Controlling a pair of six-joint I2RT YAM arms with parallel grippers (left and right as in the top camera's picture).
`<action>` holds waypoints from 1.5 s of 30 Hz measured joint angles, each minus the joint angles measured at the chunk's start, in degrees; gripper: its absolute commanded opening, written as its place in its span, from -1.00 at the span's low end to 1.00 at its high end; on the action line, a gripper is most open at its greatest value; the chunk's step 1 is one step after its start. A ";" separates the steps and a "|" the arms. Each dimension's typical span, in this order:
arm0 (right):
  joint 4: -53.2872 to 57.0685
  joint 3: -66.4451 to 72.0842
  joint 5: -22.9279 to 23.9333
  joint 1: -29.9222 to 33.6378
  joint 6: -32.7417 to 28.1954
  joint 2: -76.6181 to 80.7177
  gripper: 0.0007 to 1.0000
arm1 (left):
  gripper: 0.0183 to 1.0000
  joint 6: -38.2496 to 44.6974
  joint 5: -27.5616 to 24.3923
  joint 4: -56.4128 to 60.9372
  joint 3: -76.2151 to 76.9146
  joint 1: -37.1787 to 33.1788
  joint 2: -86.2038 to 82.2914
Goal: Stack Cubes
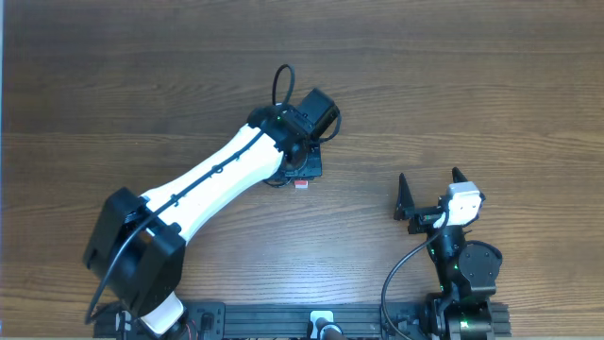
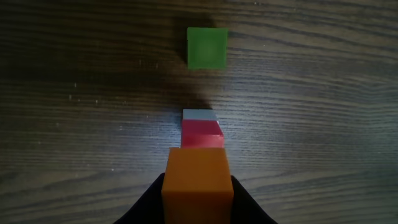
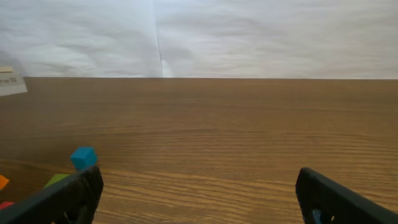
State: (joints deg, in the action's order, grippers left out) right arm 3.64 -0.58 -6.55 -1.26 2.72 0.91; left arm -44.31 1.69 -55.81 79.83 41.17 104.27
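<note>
Low centre, left gripper [image 2: 198, 200] clamps orange cube [image 2: 198, 177] by flat sides; likely light, rigid, slick; right gripper [image 1: 429, 189] splayed.

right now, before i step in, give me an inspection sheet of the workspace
surface: wooden table, bare, no spills seen
job's things: orange cube held in the left fingers; red cube on a pale cube close to it; green cube apart from both; blue cube on the table
clutter: nothing seen
grippers: left gripper shut on the orange cube; right gripper open, holding nothing
cables: black cable loop at the left wrist
surroundings: white wall behind the table
</note>
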 measured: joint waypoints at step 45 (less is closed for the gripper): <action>0.00 0.00 0.00 0.00 0.02 0.00 0.99 | -0.91 1.92 -1.95 0.79 0.02 0.00 3.34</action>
State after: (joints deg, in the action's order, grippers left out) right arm 3.64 -0.58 -6.55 -1.26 2.74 0.91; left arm -42.39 -0.25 -55.02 79.85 41.17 107.61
